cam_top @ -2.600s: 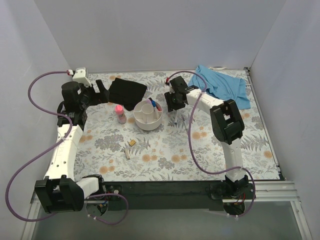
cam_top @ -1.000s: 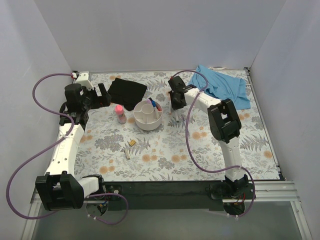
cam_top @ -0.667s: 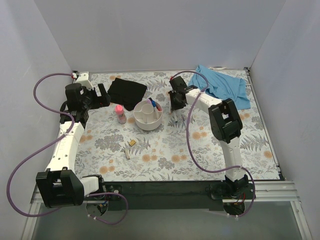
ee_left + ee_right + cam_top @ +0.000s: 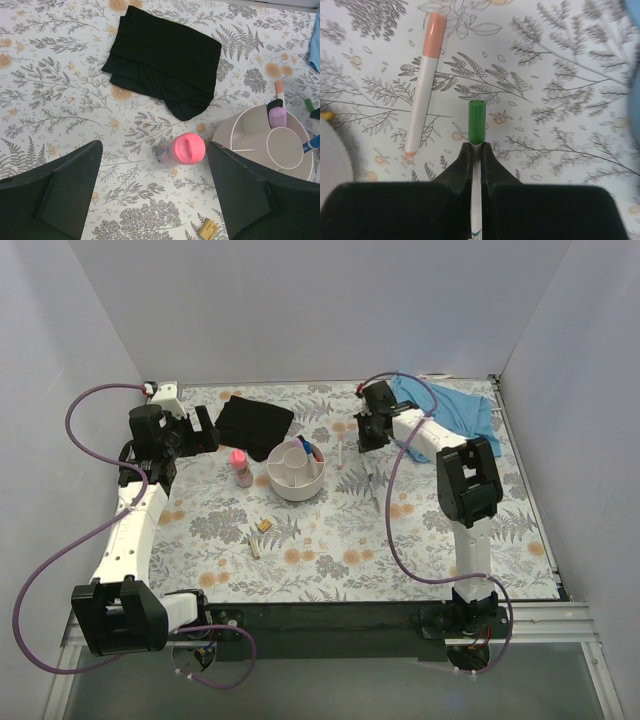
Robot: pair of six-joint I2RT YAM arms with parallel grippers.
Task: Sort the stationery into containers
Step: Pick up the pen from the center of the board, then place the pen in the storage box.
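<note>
The white compartment bowl [image 4: 296, 478] stands mid-table and holds a pink tube [image 4: 277, 118], a black highlighter and a blue-tipped pen. My right gripper [image 4: 367, 434] is behind and to the right of it, shut on a white pen with a green cap [image 4: 477, 125] just above the table [image 4: 477, 146]. An orange-capped pen [image 4: 426, 107] lies to its left [image 4: 341, 452]. My left gripper [image 4: 205, 430] is open and empty. The pink-capped bottle [image 4: 188, 149] stands upright between its fingers in the wrist view, left of the bowl [image 4: 235, 131].
A black pouch [image 4: 255, 420] lies behind the bottle. A blue cloth [image 4: 448, 410] is bunched at the back right. The orange-capped pen lies right of the bowl. Tan pieces [image 4: 262, 526] lie in front of it.
My right gripper has moved back and to the right, away from the bowl toward the blue cloth. The orange-capped pen now shows on the table. The left arm has barely moved.
</note>
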